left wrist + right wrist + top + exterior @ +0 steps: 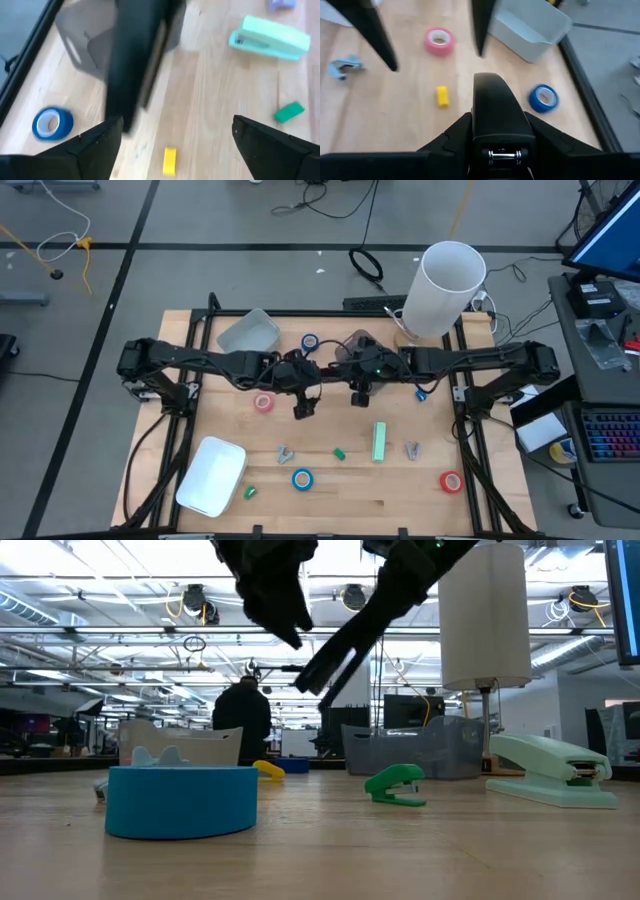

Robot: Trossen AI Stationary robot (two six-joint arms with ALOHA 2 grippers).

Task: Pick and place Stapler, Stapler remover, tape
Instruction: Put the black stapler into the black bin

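Stapler [497, 115], black, rigid and probably weighty, sat pinched lengthwise in right gripper [500, 150]; left gripper [172, 137] spread empty.

We see a pale wooden tabletop [330, 480] with a smooth, faintly grained finish. The mint green stapler [555, 770] looks like glossy plastic. The blue tape roll [181, 800] has a matt face. The black stapler [497, 112] looks smooth and slightly shiny.

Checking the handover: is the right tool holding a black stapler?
Yes, the right tool is clamped on a black stapler that sticks out forward between its fingers.
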